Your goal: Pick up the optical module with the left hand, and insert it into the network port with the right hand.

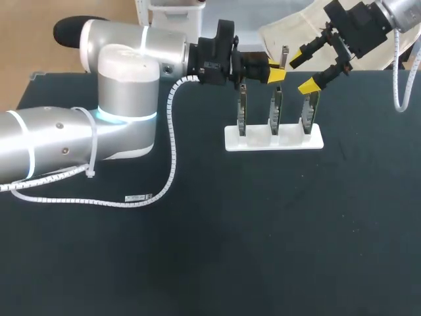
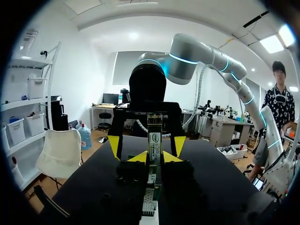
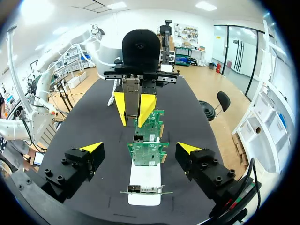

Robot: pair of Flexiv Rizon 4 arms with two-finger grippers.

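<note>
Along the back edge of the desk (image 1: 197,250), from the left side: left arm, ending in the left tool (image 1: 276,71), clenched from two sides on the optical module (image 1: 284,56). Module held up in the air, clear of the desk, one end poking out beyond the yellow tips, above the cards and toward the desk's back.

Below it, a white stand (image 1: 274,139) carrying three green network cards (image 1: 276,108), upright, side by side. Target opening on them too small to pick out.

Further right, the right tool (image 3: 139,147), released, fingers (image 3: 91,149) spread wide, facing the module and flanking it without touching, going by the left wrist view.

Likely a small, light, rigid metal slug, smooth-sided and so apt to slip or twist under a loose pinch; connector end probably delicate. Best taken across the flat long sides of the free end, square to the body, leaving the insertion end bare and keeping clear of the left tool. Firm, not crushing.
</note>
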